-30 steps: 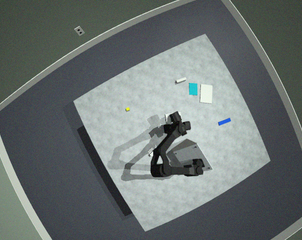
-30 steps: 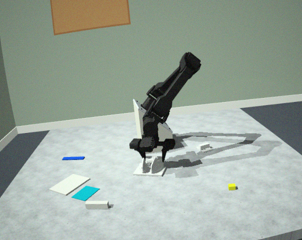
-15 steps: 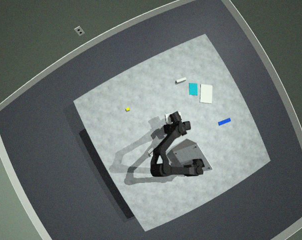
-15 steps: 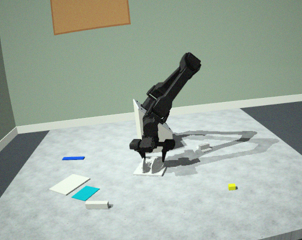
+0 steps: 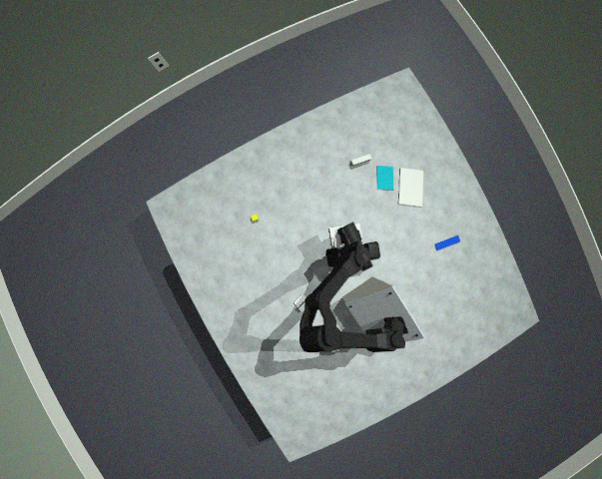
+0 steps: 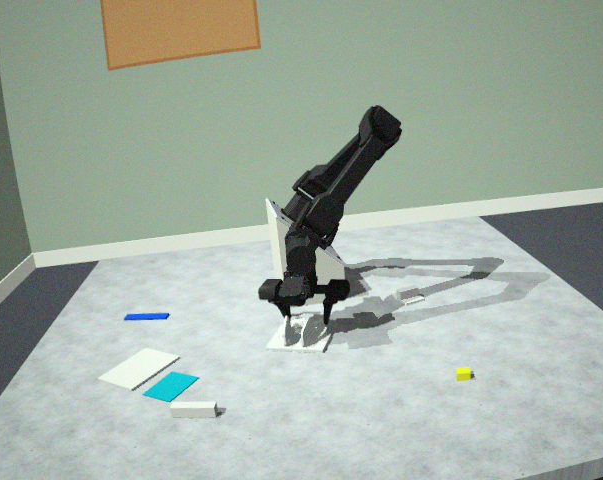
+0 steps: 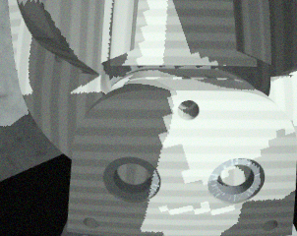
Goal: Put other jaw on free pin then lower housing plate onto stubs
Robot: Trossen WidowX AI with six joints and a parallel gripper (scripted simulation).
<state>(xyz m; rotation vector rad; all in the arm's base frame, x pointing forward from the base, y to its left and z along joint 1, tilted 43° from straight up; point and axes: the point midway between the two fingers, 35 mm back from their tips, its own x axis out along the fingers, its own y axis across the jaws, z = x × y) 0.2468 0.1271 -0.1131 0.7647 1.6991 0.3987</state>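
White gear assembly between the gripper's fingers, on its flat base

In the exterior view, from the left, a blue bar (image 5: 447,242) (image 6: 146,316) lies flat, with a cream rectangular slab (image 5: 410,187) (image 6: 139,368) nearer the viewer. A cyan rectangular sheet (image 5: 384,178) (image 6: 170,386) lies just beside the slab, then an off-white oblong block (image 5: 361,160) (image 6: 193,409).

The task's assembly stands mid-table: a thin white base plate (image 5: 333,229) (image 6: 278,345) carrying two upright, curved white pieces. The left piece (image 6: 289,331) is narrow; the right piece (image 6: 314,330) is broader and heavily shaded. Which is the jaw and which the housing plate, I cannot tell. The gripper (image 5: 352,253) (image 6: 308,320) is clamped on this white assembly, its fingers wide apart at either side.

Close up, the wrist view shows a pale, round-shouldered plate (image 7: 203,143), ribbed with fine bands and crossed by jagged shadow. It has one small upper hole, two larger collared openings side by side, and a small oval mark in each lower corner. Whether gear teeth mesh is unclear.

Farther right are a small white part (image 5: 299,301) (image 6: 407,293) and a yellow cube (image 5: 254,218) (image 6: 463,374)
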